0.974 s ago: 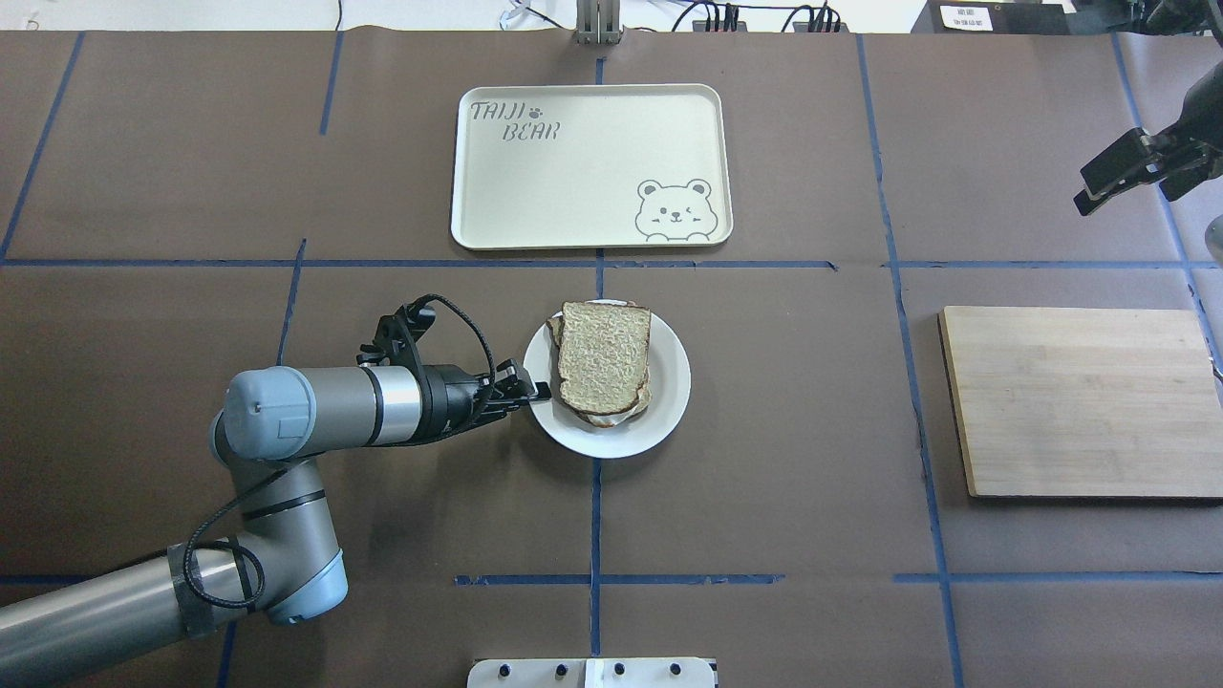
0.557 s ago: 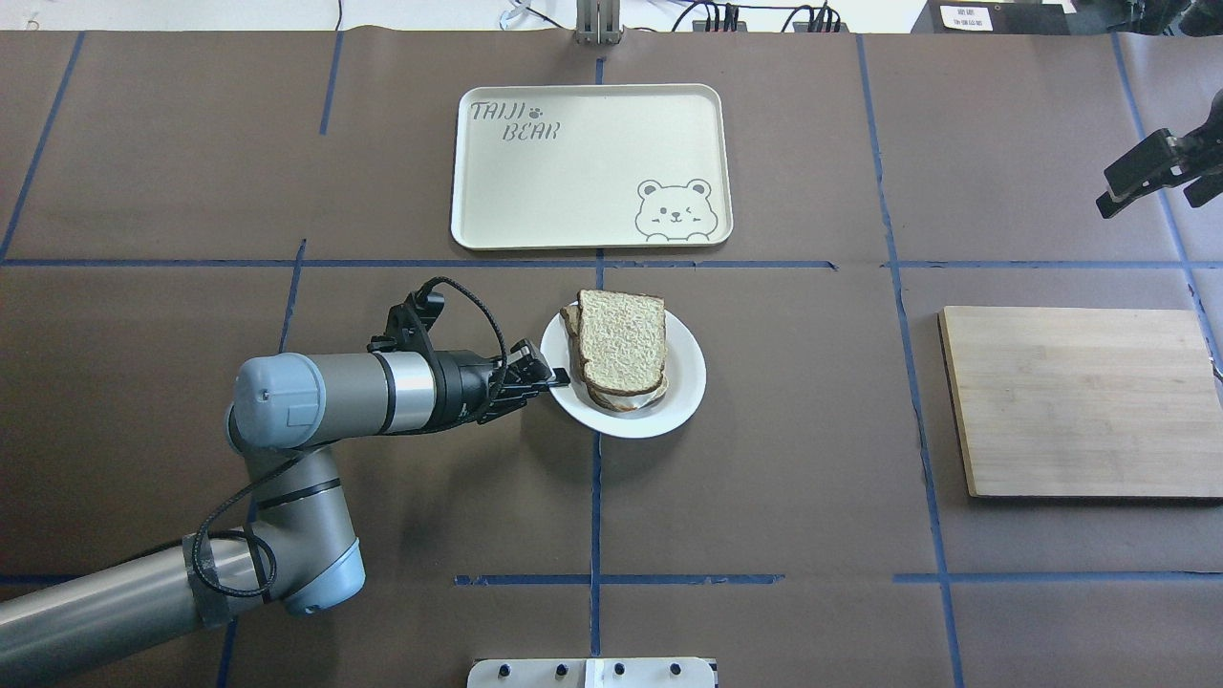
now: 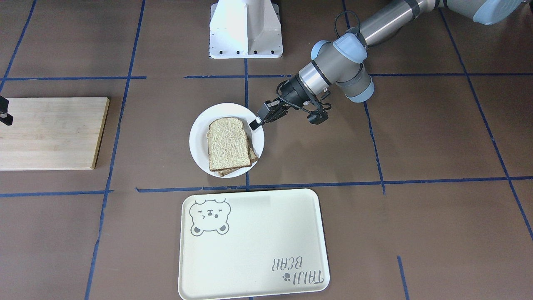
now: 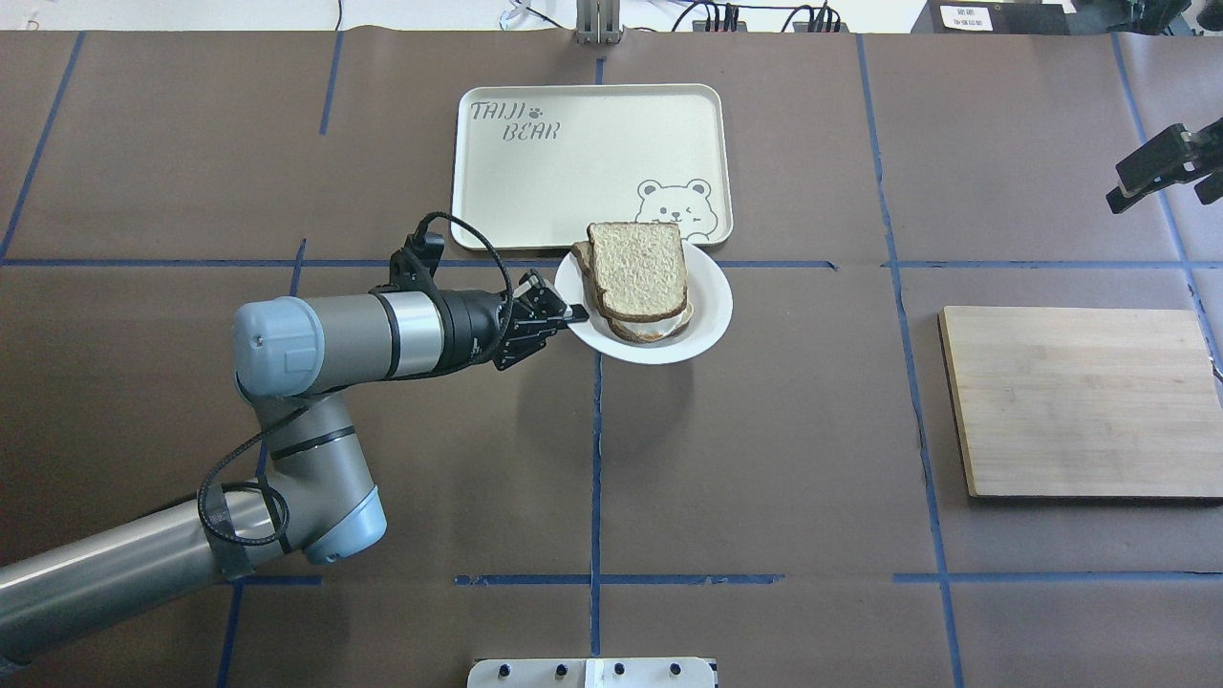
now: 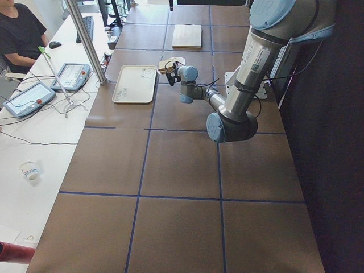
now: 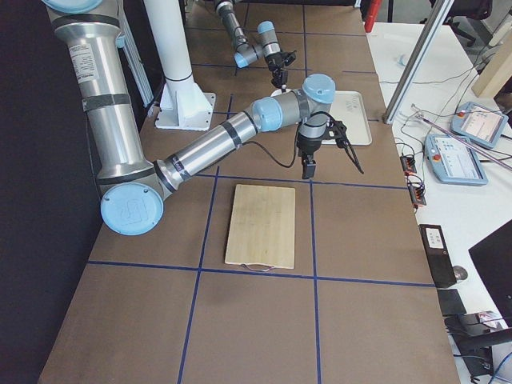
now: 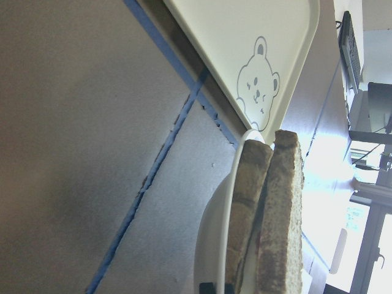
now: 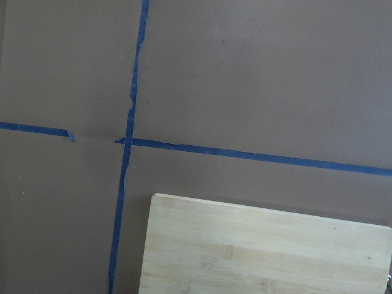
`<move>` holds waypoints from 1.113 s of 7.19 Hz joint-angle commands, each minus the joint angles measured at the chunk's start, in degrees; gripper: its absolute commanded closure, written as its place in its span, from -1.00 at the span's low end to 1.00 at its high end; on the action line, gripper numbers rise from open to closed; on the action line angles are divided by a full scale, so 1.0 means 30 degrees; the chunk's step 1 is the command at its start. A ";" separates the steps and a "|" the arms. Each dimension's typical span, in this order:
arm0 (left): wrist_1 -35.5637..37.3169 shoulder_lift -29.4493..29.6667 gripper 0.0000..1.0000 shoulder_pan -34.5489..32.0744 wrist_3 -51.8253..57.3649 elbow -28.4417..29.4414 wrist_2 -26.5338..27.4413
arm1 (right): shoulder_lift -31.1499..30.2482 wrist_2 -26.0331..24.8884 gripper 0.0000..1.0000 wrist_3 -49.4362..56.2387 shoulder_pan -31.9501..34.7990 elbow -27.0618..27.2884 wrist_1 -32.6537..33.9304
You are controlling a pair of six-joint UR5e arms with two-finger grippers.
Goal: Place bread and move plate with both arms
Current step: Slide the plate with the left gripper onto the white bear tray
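Over the blue-taped brown table (image 4: 764, 430), left pincer (image 4: 576, 313) pinches the plate (image 4: 715, 304); right pincer (image 4: 1123, 194) too small to judge.

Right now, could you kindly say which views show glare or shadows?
Left wrist view: background right of the tan wholemeal bread slice is blown out white. Front-facing view: the white robot pedestal is washed out. Overhead view: even light, the small round white plate casts a soft shadow.
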State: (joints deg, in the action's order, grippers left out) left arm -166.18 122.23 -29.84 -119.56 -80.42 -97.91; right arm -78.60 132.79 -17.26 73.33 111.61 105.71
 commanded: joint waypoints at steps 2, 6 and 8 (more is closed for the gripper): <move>-0.0007 0.2018 1.00 -0.0981 -0.0313 0.3146 0.3352 | -0.1103 0.0063 -1.00 0.0244 0.0749 0.0090 -0.0110; 0.0169 0.4167 1.00 -0.1155 -0.2511 0.8518 0.7208 | -0.3534 0.0150 -1.00 0.6807 0.3119 -0.0202 -0.0081; 0.0199 0.5305 0.99 -0.1156 -0.2540 1.0250 0.7208 | -0.3684 0.0502 -1.00 0.6866 0.3240 -0.0203 -0.0080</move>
State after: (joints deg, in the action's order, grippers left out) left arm -165.65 136.42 -33.26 -127.06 -52.41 -76.41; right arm -89.28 133.88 2.97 82.66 111.05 105.46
